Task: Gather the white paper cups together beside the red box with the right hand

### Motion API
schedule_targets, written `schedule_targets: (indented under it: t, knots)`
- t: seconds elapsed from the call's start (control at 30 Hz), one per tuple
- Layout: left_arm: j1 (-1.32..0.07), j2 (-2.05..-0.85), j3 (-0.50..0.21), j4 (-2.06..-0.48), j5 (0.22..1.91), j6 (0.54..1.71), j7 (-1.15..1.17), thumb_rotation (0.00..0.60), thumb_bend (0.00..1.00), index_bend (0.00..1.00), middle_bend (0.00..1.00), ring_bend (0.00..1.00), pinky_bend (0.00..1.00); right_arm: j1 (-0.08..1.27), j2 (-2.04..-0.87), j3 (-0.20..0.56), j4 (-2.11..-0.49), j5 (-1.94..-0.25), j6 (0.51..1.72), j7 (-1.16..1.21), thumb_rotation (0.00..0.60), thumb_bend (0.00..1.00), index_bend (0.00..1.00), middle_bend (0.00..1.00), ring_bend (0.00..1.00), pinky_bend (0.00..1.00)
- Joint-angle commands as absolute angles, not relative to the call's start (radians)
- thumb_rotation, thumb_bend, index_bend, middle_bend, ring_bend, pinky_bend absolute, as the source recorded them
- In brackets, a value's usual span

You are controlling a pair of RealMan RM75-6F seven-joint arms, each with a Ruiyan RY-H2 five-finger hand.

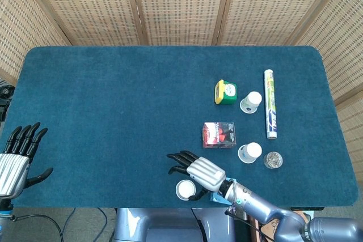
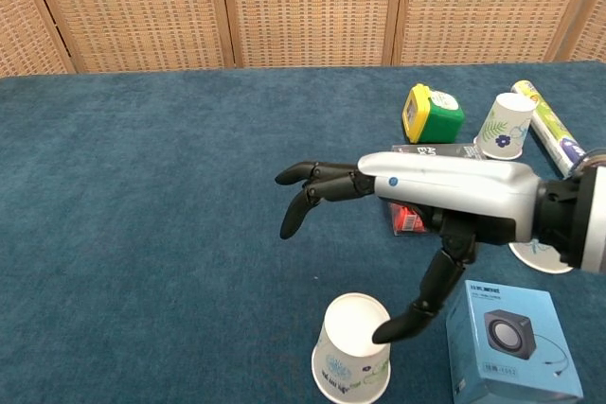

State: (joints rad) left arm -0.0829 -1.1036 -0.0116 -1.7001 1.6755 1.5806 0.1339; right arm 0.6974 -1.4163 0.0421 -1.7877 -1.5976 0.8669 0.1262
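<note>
The red box (image 1: 219,135) lies right of the table's middle; in the chest view my right hand (image 2: 431,198) covers most of the red box (image 2: 407,222). One white paper cup (image 1: 249,152) stands just right of the box. A second cup (image 1: 251,101) stands further back, by the green and yellow case. The third cup (image 1: 184,189) stands at the front edge. My right hand (image 1: 198,171) hovers over it, fingers spread and holding nothing. Its thumb tip reaches the third cup (image 2: 352,347) at its top. At the front left corner, my left hand (image 1: 17,157) is open.
A blue carton (image 2: 507,342) lies just right of the front cup, under my right forearm. A green and yellow case (image 1: 225,92), a long printed tube (image 1: 270,111) and a small round jar (image 1: 273,160) sit on the right side.
</note>
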Motion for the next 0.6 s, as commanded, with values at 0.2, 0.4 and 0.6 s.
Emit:
schedule_targets:
  t: [0.2,0.4,0.6]
  knots:
    - [-0.083,-1.102,-0.012,-1.699,1.675,1.581,0.13,0.6,0.18,0.0,0.0,0.0,0.0,0.693,-1.474,0.031,-1.733,-1.567,0.875,0.101,0.6,0.12,0.28,0.0,0.0,0.0]
    - [-0.083,-1.102,-0.01,-1.699,1.678,1.582,0.131,0.6,0.18,0.0,0.0,0.0,0.0,0.691,-1.491,0.023,-1.703,-1.563,0.882,0.108,0.6,0.12,0.28,0.0,0.0,0.0]
    - [-0.085,-1.103,-0.011,-1.699,1.676,1.578,0.132,0.6,0.18,0.0,0.0,0.0,0.0,0.69,-1.485,0.013,-1.693,-1.567,0.89,0.112,0.6,0.12,0.28,0.0,0.0,0.0]
